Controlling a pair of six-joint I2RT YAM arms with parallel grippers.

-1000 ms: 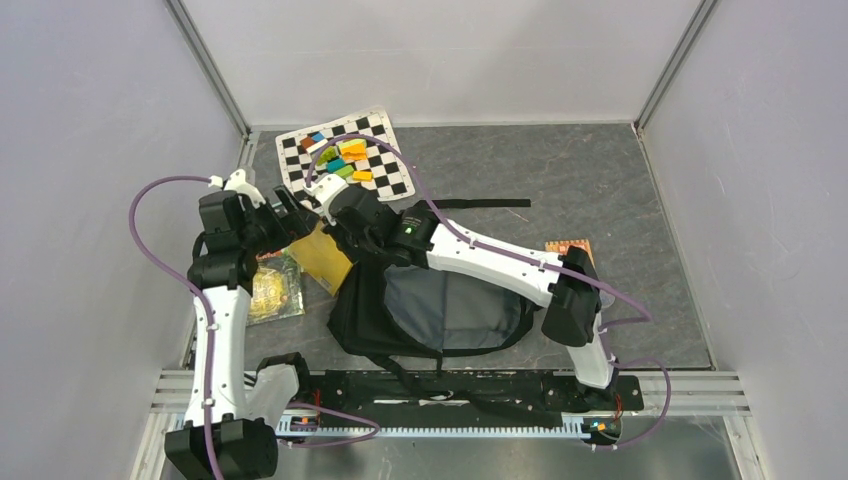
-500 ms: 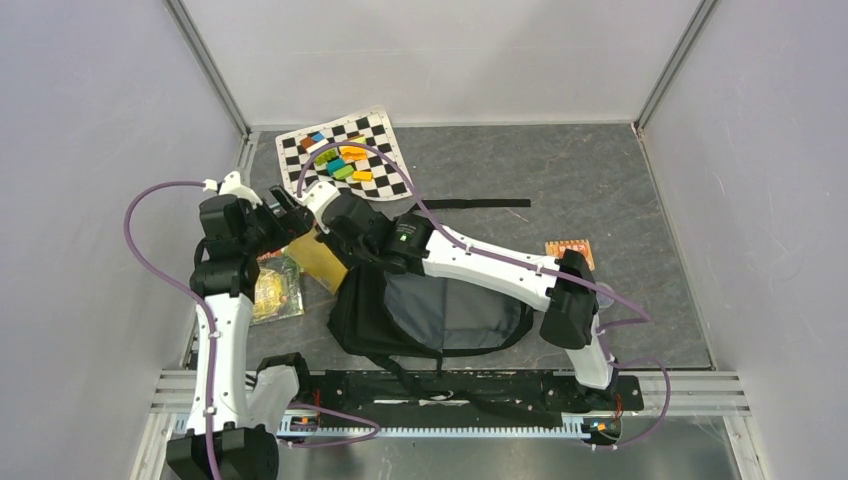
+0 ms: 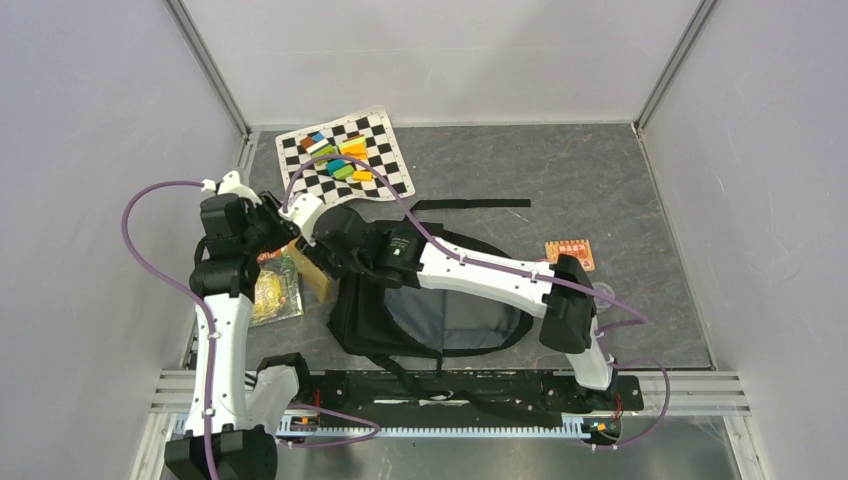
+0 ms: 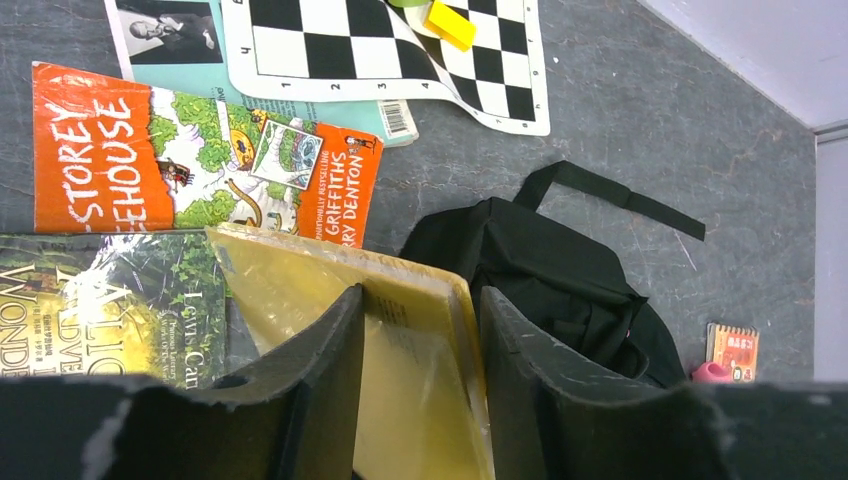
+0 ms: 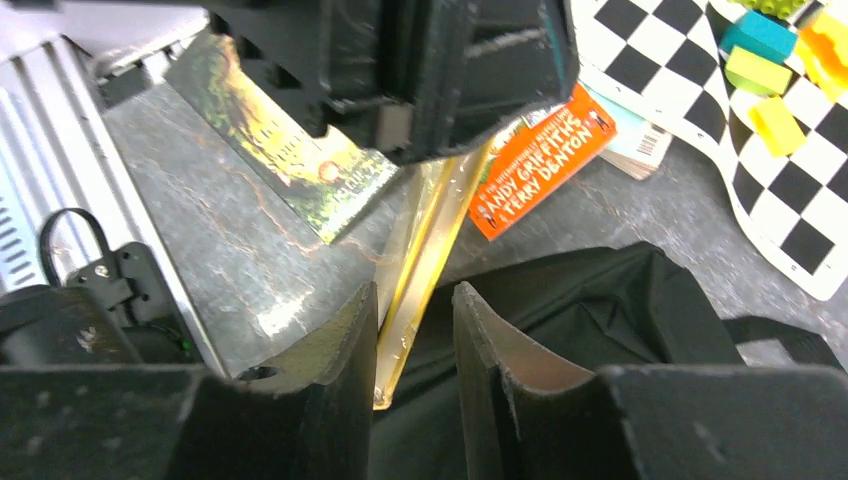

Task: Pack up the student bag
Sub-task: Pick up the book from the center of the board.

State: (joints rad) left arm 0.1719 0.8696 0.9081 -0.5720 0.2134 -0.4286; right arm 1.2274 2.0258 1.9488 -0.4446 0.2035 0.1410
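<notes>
The yellow book [image 4: 300, 280] is flanked by the spread right gripper [image 5: 413, 300]; the left gripper's [image 4: 422, 295] fingers are on either side of it too. A drop beside the student bag [image 4: 560, 270] is risked.

Orange book [image 4: 100, 150] — "ANDY GRIFFITHS", "TERRY DENTON"; green book [image 4: 100, 300] — "WONDE".

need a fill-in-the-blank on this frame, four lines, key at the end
1. The coloured blocks lie on a mat patterned like a ___.
2. The book between the fingers of the left gripper has a ___ cover.
3. The open backpack shows a ___ lining.
4. In the top view, the small orange notepad lies on the backpack's ___ side.

Missing words: chessboard; yellow; grey; right.
</notes>
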